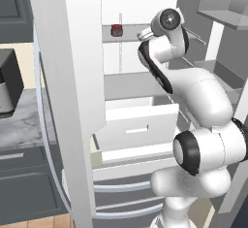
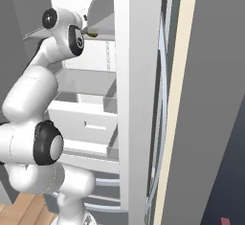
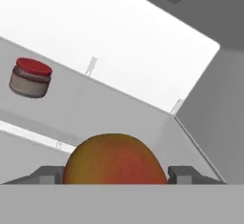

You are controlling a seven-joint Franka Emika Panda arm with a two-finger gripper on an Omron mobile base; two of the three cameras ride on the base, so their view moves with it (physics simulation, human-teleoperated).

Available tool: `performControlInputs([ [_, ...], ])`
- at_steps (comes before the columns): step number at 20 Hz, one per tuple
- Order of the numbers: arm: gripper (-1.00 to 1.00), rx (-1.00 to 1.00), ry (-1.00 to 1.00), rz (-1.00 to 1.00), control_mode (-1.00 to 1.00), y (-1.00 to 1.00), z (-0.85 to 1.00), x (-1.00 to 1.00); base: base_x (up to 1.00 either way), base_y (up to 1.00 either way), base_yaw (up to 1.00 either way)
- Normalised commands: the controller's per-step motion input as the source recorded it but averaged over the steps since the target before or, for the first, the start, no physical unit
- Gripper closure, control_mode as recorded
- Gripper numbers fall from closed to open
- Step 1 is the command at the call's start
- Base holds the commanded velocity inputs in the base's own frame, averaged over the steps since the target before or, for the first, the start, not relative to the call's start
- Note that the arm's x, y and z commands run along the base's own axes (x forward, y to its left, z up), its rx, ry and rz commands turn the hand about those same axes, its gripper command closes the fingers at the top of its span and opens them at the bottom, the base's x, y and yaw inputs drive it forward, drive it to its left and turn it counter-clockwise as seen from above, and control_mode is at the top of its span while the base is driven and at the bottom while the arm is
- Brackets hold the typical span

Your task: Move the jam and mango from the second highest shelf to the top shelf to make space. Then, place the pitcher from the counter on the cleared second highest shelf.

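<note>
Gripper: in the hand view we see the gripper with its two dark tips low on either side of the mango; the fruit fills the gap between them, so we read the jaws as wide and closed on it.
Mango: the mango sits right between the tips, red-orange with a yellower upper edge; its underside is hidden, so we cannot tell whether it rests on a shelf or hangs free; in the right base view a small yellow-green bit of it shows just beside the wrist.
Jam: the jam stands upright on a shelf in the fridge, to the left of the arm's wrist in the left base view; in the hand view we find it well apart from the mango, red lid up, near the back wall.
Lower shelf: a wide grey slab lies bare below, above the white drawer, which is pulled out.
Counter: the marble counter is at the left, beyond the open fridge door.
</note>
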Motion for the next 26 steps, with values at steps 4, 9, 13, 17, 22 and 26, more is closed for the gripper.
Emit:
performControlInputs([
  [4, 1.00, 0.00, 0.11, 0.00, -1.00, -0.09, -0.06, 0.73, 0.00, 0.00, 0.00],
  [9, 1.00, 0.00, 0.01, 0.00, -1.00, -0.09, -0.39, 0.82, 0.00, 0.00, 0.00],
  [13, 1.00, 0.00, 0.04, 0.00, -1.00, -0.04, -0.36, 0.97, 0.00, 0.00, 0.00],
  [17, 1.00, 0.00, 0.06, 0.00, -1.00, -0.07, -0.33, 1.00, 0.00, 0.00, 0.00],
  [22, 1.00, 0.00, 0.06, 0.00, -1.00, -0.07, -0.21, 0.99, 0.00, 0.00, 0.00],
  [26, -1.00, 0.00, 0.01, 0.00, -1.00, -0.07, -0.16, 0.77, 0.00, 0.00, 0.00],
])
